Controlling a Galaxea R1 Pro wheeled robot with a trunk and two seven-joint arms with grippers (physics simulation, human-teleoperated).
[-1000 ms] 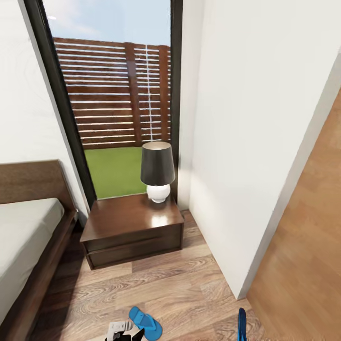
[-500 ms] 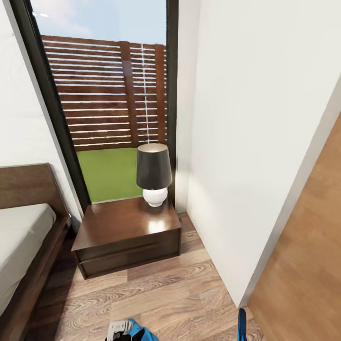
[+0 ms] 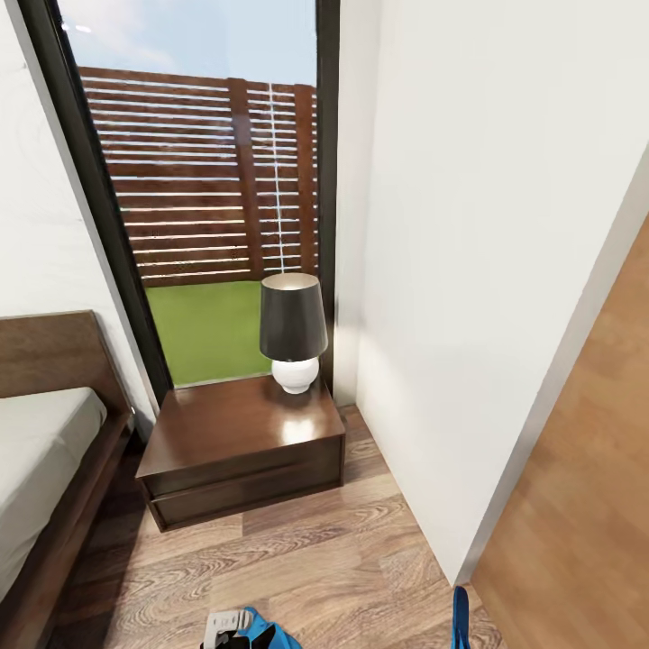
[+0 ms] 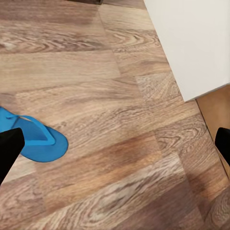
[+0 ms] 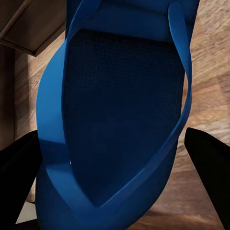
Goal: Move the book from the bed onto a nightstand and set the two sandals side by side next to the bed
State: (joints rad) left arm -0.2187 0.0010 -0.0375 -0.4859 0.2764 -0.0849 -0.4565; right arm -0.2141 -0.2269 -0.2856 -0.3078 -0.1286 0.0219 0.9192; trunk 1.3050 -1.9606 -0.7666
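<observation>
Holding one sandal (image 5: 115, 115) between my right gripper's (image 5: 115, 158) fingers; my left gripper (image 4: 115, 148) hangs spread above the second sandal (image 4: 36, 139) on bare floor (image 3: 315, 559). Head view, centre: nightstand (image 3: 239, 442) between bed (image 3: 45, 451) and wall (image 3: 469, 270).

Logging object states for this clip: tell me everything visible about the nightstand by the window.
The nightstand is a small, low, dark brown wooden cabinet with a glossy flat top that catches a pale reflection. Its front shows two horizontal drawer-like panels divided by a thin gap. It stands upright on the wood-plank floor, in front of the tall window, between the bed and the white wall. A lamp with a dark shade and round white base stands at the top's rear corner nearest the wall. Nothing else rests on the top.
</observation>
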